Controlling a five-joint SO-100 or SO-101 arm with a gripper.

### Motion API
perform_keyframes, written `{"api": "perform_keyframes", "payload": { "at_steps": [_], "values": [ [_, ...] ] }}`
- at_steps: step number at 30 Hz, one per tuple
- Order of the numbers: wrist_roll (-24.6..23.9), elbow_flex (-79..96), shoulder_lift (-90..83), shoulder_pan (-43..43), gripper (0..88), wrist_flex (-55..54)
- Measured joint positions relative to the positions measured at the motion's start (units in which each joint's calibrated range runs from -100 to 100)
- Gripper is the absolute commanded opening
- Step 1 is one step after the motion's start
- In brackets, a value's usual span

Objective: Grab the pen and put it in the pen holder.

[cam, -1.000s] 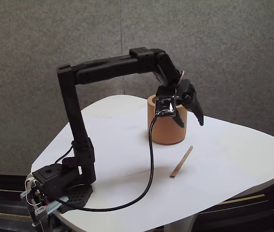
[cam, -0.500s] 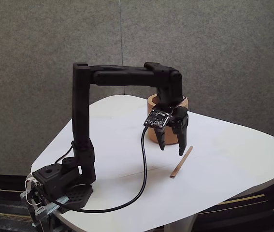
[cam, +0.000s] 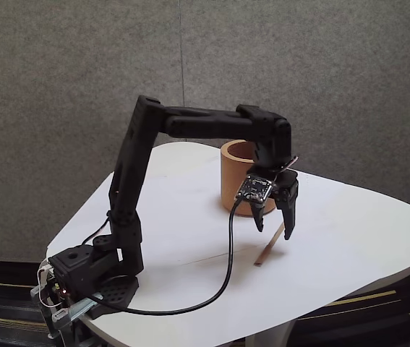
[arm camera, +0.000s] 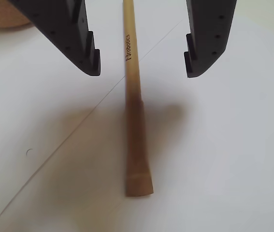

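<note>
We judged the step as the approach to grasp. The claw hung above the pen, fingers apart and straddling it. The pen lay flat on the tabletop, near the pen holder. Next, we needed a straight descent and closure. Open tabletop surrounded the pen; the edge lay well apart.

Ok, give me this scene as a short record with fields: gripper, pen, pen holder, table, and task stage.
gripper: open, jaws either side of the pen, not touching it
pen: lying flat on the table, printed lettering on the shaft
pen holder: upright behind the gripper in the fixed view, nothing seen sticking out of it
table: white, rounded edge
task stage: pen not yet gripped
</note>
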Motion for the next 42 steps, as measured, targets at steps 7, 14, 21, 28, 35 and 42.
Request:
{"api": "perform_keyframes", "payload": {
  "at_steps": [7,14,21,28,35,42],
  "values": [
    [0.0,-2.1,5.2,-0.4,24.2,-0.3],
    [0.0,-4.4,8.7,-0.7,24.2,-0.4],
    [0.0,-4.4,8.8,-1.0,23.6,-0.6],
    [0.0,-4.4,9.1,-1.5,1.0,-1.1],
    [0.0,-4.0,9.6,-2.1,0.7,-1.1],
    [0.0,-4.4,10.3,-2.3,0.7,-1.1]
  ]
}}
